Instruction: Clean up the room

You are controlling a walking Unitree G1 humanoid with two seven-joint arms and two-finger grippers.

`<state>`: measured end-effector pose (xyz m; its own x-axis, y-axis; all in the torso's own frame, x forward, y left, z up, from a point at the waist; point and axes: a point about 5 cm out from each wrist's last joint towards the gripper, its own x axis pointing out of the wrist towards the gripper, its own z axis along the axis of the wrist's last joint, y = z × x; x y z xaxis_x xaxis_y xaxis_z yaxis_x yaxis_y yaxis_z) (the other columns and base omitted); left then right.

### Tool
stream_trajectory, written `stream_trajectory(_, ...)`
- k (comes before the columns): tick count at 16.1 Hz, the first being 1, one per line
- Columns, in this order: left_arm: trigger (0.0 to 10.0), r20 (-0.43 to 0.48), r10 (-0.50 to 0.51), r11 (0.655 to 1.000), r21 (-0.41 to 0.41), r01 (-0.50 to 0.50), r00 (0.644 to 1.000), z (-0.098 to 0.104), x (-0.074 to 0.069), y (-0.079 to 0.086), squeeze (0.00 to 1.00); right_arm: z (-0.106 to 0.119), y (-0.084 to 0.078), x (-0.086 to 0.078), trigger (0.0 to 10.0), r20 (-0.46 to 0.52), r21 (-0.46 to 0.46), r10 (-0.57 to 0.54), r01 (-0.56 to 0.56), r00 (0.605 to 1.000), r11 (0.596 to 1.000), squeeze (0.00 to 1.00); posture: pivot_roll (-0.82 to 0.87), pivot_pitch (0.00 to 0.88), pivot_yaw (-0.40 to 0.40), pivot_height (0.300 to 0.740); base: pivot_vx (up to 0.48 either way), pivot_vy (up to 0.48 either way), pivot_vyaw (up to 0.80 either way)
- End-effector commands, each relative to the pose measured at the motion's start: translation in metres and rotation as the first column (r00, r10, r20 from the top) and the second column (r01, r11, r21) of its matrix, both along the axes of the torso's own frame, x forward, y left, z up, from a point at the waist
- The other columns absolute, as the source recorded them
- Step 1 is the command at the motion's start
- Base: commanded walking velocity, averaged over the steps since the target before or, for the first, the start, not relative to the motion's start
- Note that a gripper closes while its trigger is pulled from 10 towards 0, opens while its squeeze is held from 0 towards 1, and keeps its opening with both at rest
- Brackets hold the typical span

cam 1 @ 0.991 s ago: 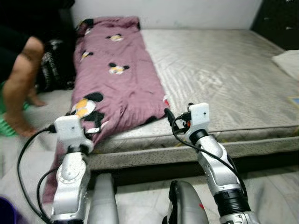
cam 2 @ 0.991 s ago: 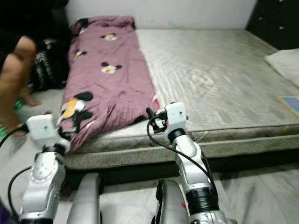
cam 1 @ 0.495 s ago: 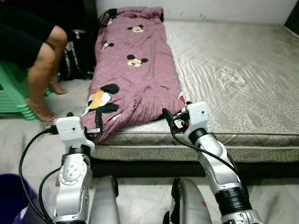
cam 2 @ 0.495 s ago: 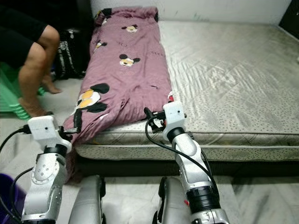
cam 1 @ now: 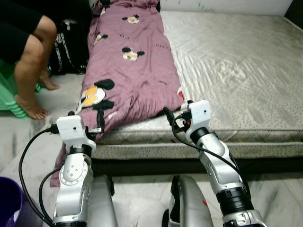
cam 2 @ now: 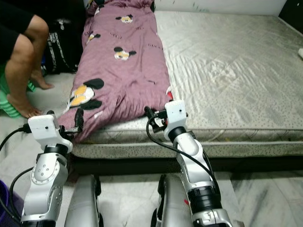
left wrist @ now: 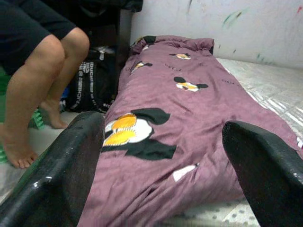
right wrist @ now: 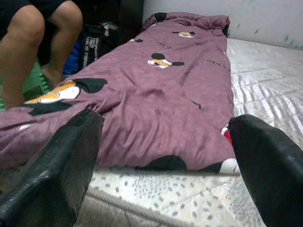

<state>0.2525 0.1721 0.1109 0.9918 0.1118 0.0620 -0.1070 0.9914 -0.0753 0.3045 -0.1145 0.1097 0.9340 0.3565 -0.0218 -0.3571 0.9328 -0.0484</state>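
Even, soft indoor light; sharp head views, blurred near fingers (left wrist: 57,175).

My two head cameras look forward and steeply down from above both arms, taking in the near edge of the mattress (cam 1: 236,71) and the floor (cam 1: 137,198) below it. They share almost the same scene, the right eye slightly offset sideways. Each wrist camera sits low, near the bed's edge, looking along its own fingers (left wrist: 57,179) up the length of the purple blanket (right wrist: 156,94). All four views share that blanket and a seated person's legs (cam 1: 28,71).
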Motion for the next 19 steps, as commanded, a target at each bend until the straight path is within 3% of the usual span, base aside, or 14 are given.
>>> stream_trajectory(1, 10.0, 0.004, -0.003, 1.000, 0.000, 0.003, 1.000, 0.0021, 0.0009, -0.0002, 0.00, -0.0022, -0.0020, 0.0012, 10.0, -0.017, -0.003, -0.007, 0.007, 1.000, 1.000, 0.00, 0.00, 0.000, -0.045, 0.508, 0.000, 0.000, 0.00)
stream_trajectory(4, 10.0, 0.026, -0.011, 1.000, -0.001, 0.011, 1.000, 0.0045, 0.0004, -0.0009, 0.00, -0.0028, -0.0017, 0.0018, 10.0, -0.022, -0.006, -0.002, 0.002, 1.000, 1.000, 0.00, 0.00, 0.000, -0.047, 0.508, 0.000, 0.000, 0.00)
stream_trajectory(9, 10.0, 0.031, -0.012, 1.000, -0.010, 0.013, 0.999, 0.0052, 0.0005, -0.0013, 0.00, -0.0026, -0.0002, 0.0020, 10.0, -0.014, -0.020, 0.010, -0.010, 1.000, 1.000, 0.00, 0.00, 0.000, -0.049, 0.508, 0.320, 0.000, 0.00)
stream_trajectory(12, 10.0, 0.030, -0.016, 1.000, -0.014, 0.017, 0.999, 0.0050, 0.0009, -0.0012, 0.00, -0.0028, 0.0002, 0.0018, 10.0, -0.013, -0.022, 0.009, -0.009, 1.000, 1.000, 0.00, -0.01, 0.000, -0.046, 0.508, 0.328, 0.000, 0.80)
stream_trajectory(19, 10.0, 0.018, -0.021, 1.000, -0.012, 0.021, 1.000, 0.0039, 0.0016, -0.0011, 0.00, -0.0041, 0.0000, 0.0029, 10.0, -0.024, -0.015, 0.001, -0.002, 1.000, 1.000, 0.00, 0.00, 0.000, -0.045, 0.508, 0.265, 0.000, 0.00)
